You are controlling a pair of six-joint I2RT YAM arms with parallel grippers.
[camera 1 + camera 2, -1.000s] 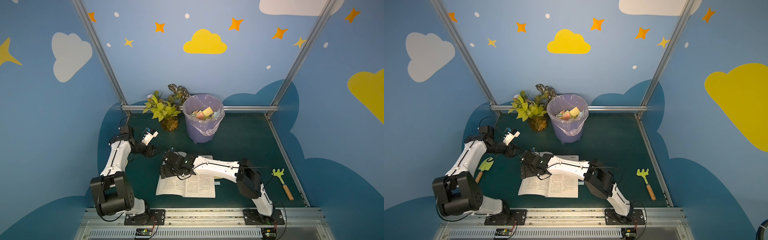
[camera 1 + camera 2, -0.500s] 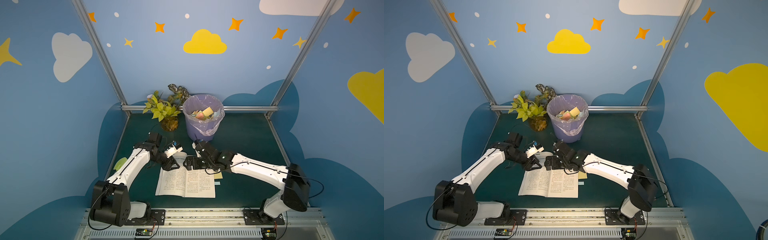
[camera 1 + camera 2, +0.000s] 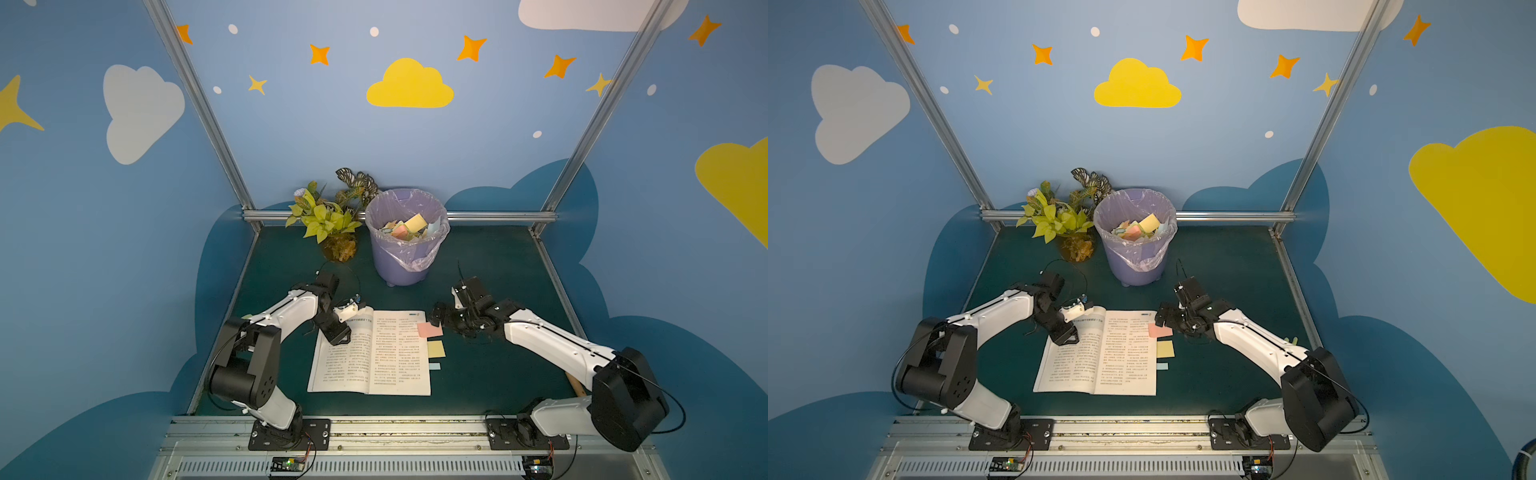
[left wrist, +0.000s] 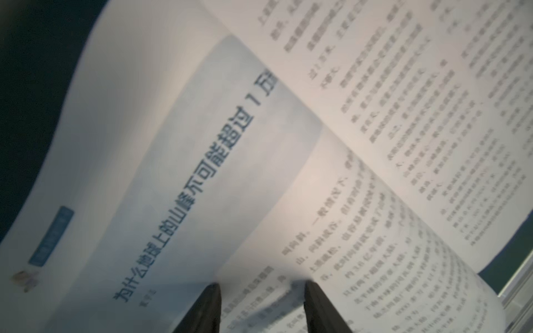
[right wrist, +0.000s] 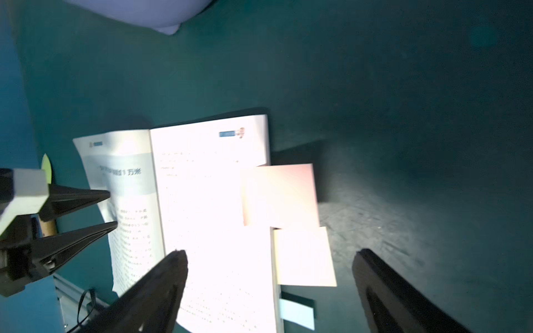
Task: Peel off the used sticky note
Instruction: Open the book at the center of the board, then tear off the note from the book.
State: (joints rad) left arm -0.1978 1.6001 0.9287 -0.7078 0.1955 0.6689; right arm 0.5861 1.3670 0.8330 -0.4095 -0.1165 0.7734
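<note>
An open book (image 3: 370,357) lies on the green table. Three sticky notes poke out from its right page edge: a pink one (image 3: 430,329), a yellow one (image 3: 436,349) and a small light-blue one (image 3: 434,366). My right gripper (image 3: 439,322) hovers at the pink note's far corner, jaws wide open and empty. In the right wrist view the pink note (image 5: 279,193) lies ahead of the right gripper (image 5: 271,253). My left gripper (image 3: 338,334) rests on the upper left page, jaws apart. The left wrist view shows the left gripper (image 4: 262,284) with only curved page (image 4: 230,144) beneath it.
A lilac bin (image 3: 405,241) with a liner and discarded notes stands behind the book, and a potted plant (image 3: 328,220) is to its left. A wooden tool handle (image 3: 575,382) pokes out behind my right arm. Metal frame posts and blue walls enclose the table.
My right gripper has swung from the book's left side across to the pink note at the right edge. My left gripper has come in from the left onto the left page.
</note>
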